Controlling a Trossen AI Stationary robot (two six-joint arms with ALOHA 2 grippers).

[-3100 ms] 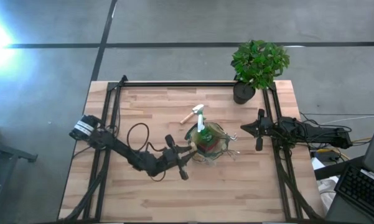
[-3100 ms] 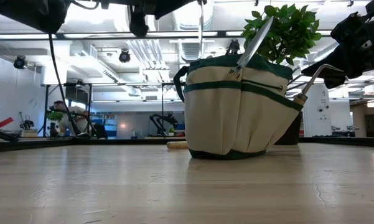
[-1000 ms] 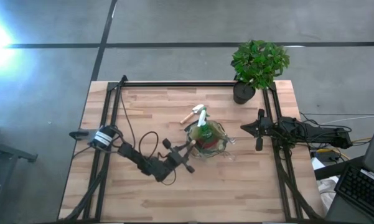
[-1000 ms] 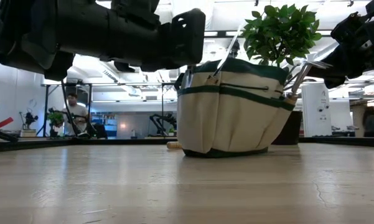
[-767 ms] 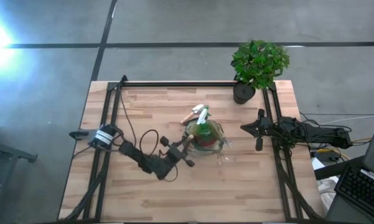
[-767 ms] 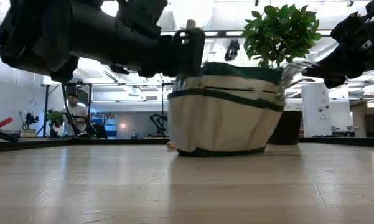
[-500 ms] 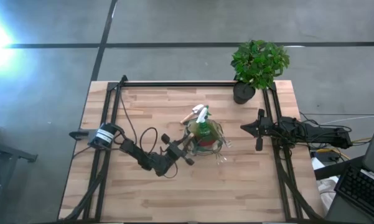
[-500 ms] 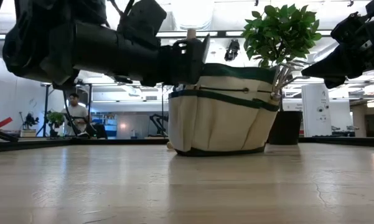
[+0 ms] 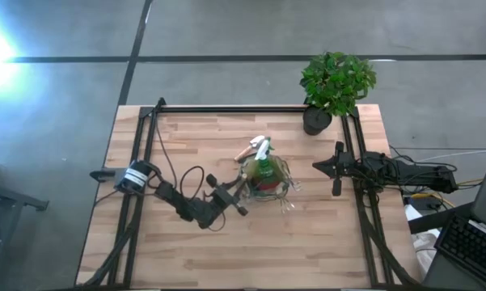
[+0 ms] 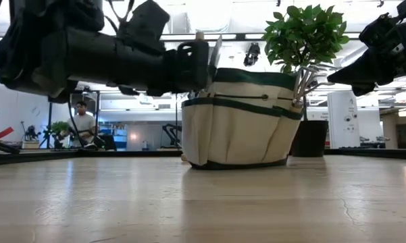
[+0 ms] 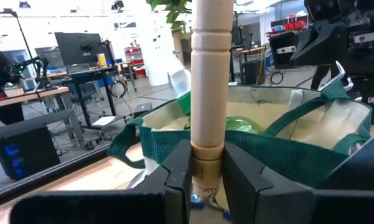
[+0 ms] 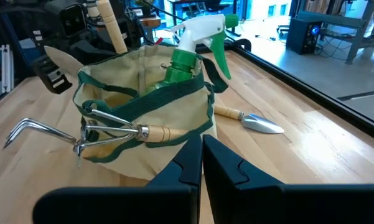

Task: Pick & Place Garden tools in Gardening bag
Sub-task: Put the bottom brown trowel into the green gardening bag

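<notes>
While its fingers (image 11: 174, 171) clamp the light wooden handle (image 11: 210, 81) of a garden tool, the left gripper (image 9: 236, 200) sits at the rim of the gardening bag (image 9: 267, 178), mid-table. A rake (image 12: 106, 132) sits in a bag pocket; a trowel (image 12: 249, 119) lies on the table (image 9: 323, 250) just beside the bag. Fingers closed and empty, the right gripper (image 9: 333, 170) waits near the potted plant (image 9: 335, 81).

Bright overhead lighting, floor glare, backlit arms
</notes>
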